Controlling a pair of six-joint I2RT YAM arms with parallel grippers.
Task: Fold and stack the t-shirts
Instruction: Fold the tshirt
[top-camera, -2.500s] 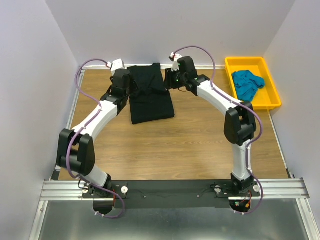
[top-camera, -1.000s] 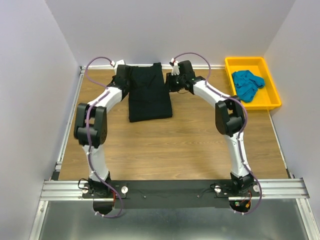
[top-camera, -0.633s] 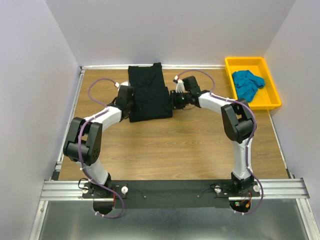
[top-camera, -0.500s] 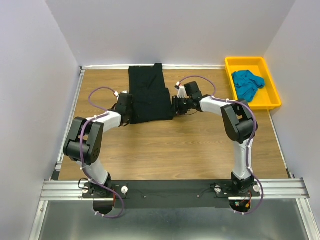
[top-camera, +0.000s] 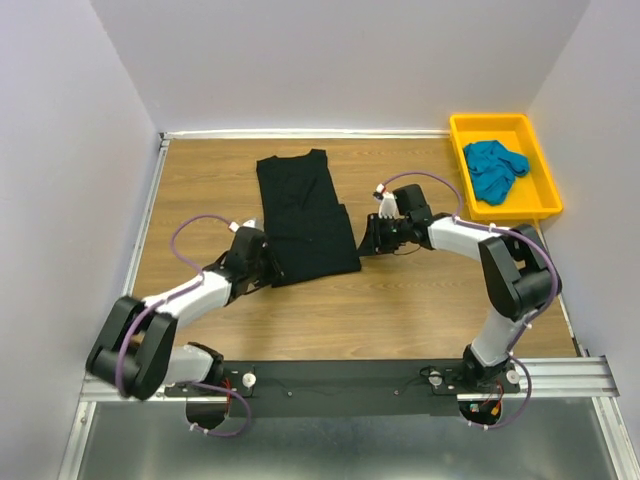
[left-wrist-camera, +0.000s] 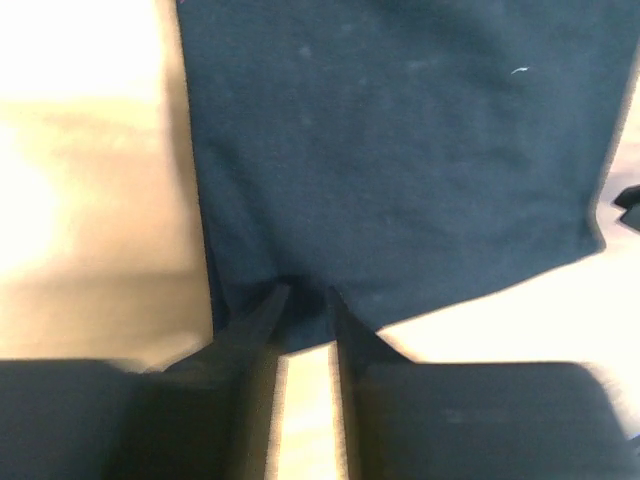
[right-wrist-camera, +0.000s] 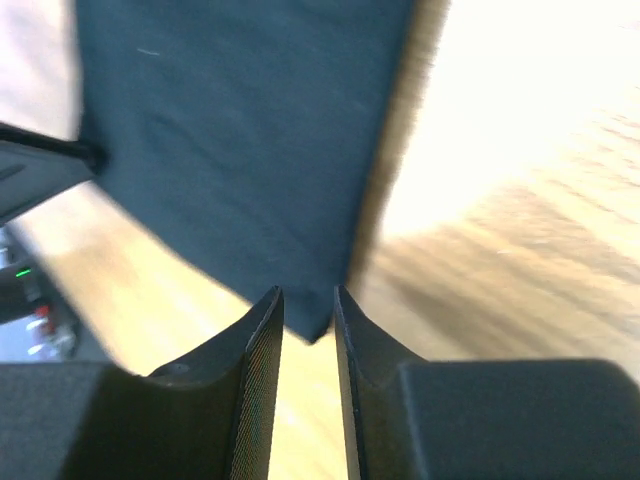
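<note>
**A:** Where is the plain black cloth t-shirt (top-camera: 305, 215) lying?

**B:** It is lying as a long folded strip on the brown wooden table (top-camera: 420, 300), left of centre. Its near left corner is close to the left gripper (top-camera: 268, 270) and its near right corner to the right gripper (top-camera: 366, 243). Both pairs of fingers are part open near the hem.

**A:** How should the step be done well?

**B:** A fold of the near edge toward the far end is probably being prepared. Both corners should be lifted evenly, held taut, and laid square on the far edge.

**A:** What is being counted?

**B:** Two t-shirts are being counted. One is black. One is a crumpled bright teal-blue t-shirt (top-camera: 493, 165), lying in the single yellow plastic tray (top-camera: 490, 119) at the far right.
</note>
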